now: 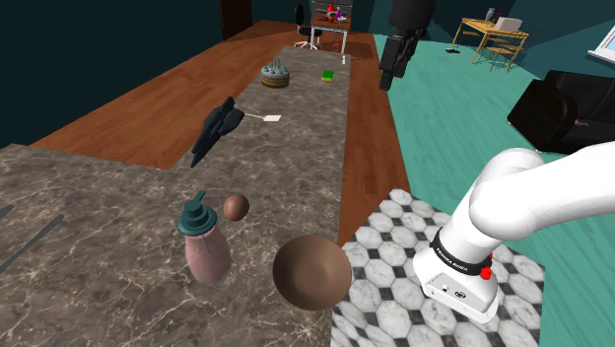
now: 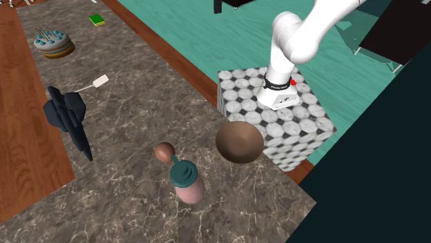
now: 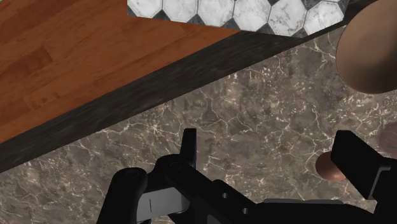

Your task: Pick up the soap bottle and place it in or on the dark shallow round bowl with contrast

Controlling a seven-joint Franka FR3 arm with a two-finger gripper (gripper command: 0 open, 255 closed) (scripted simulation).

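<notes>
Bottle (image 1: pixel 205 242) (image 2: pixel 186 181): pink body with a teal pump top; stood upright on the marble counter (image 1: pixel 118 197) (image 2: pixel 138 103), free of the gripper.
Bowl (image 1: pixel 311 272) (image 2: pixel 239 142) (image 3: pixel 372 57): brown, round and shallow; sat at the counter's edge just beside the stand (image 1: pixel 394 237) (image 2: pixel 304 131), near the bottle but apart from it.
Ball (image 1: pixel 236 207) (image 2: pixel 164 151) (image 3: pixel 326 167): small and brown; lay just beside the bottle.
Gripper (image 3: pixel 272 156): black fingers (image 3: pixel 189 147) were spread with nothing between them; hung above bare marble, with the ball showing beside one finger and the bowl beyond.
Arm (image 1: pixel 532 197) (image 2: pixel 304 34): white; rose from the tiled stand.
Plane (image 1: pixel 217 128) (image 2: pixel 67 114): dark toy; lay farther along the counter, well apart from the bottle.
Cake (image 1: pixel 276 75) (image 2: pixel 54 43): sat at the counter's far end, near a green sponge (image 1: pixel 327 75) (image 2: pixel 97 20).
</notes>
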